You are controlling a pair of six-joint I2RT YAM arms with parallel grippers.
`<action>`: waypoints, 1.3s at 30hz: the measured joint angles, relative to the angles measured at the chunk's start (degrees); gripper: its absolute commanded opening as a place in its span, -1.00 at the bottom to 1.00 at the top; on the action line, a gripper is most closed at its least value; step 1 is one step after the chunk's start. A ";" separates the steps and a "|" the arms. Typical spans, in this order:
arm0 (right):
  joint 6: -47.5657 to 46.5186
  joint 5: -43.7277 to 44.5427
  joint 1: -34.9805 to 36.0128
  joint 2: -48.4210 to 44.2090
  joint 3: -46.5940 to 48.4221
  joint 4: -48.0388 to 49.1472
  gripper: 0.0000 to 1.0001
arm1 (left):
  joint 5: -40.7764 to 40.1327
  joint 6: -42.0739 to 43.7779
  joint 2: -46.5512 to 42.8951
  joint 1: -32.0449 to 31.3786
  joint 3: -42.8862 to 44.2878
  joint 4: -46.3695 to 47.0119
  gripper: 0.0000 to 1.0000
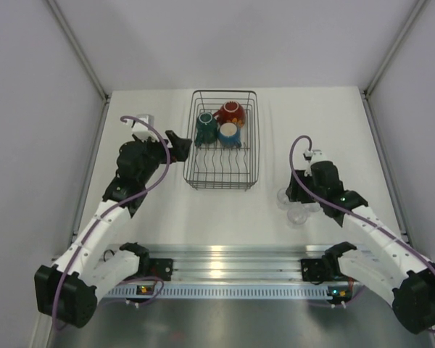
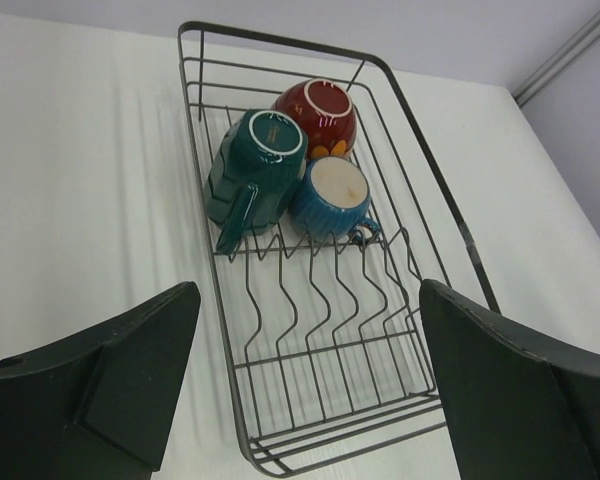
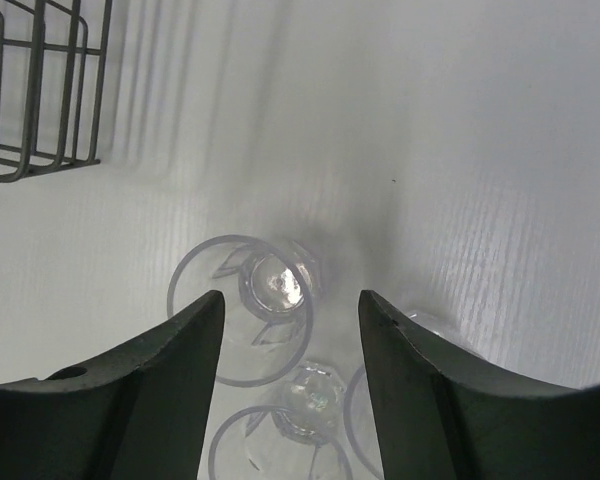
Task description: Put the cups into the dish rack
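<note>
Three cups (image 2: 255, 165) drain upside-down in the dish rack (image 2: 280, 42), so the left claw (image 1: 175, 141) gapes empty, while the right claw (image 3: 291, 305), spread and holding nothing, hovers over a clear glass (image 3: 275, 280), seemingly to grasp it.

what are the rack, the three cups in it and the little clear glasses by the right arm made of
Dish rack: thin dark metal wire, with a dull, probably coated finish.
Teal mug, red cup, blue cup: likely glazed ceramic, given the thick walls and glossy highlights.
Clear glasses: see-through, either glass or clear plastic; the look leaves that open.
</note>
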 measured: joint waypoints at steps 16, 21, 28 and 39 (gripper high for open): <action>-0.79 1.18 0.37 8.31 1.18 0.55 -0.31 | 0.39 -1.14 -2.99 -0.02 -2.16 -3.96 0.93; -1.38 1.20 0.39 9.62 1.22 1.01 -0.63 | 0.39 -1.51 -2.99 -0.02 -2.69 -4.24 0.94; -2.86 1.66 0.39 11.50 2.78 1.64 -1.00 | 0.46 -3.30 -2.91 -0.02 -2.78 -4.44 0.96; -5.27 2.84 0.39 10.86 11.34 6.29 -1.00 | 3.87 -13.68 0.24 -0.02 -2.16 -3.56 0.97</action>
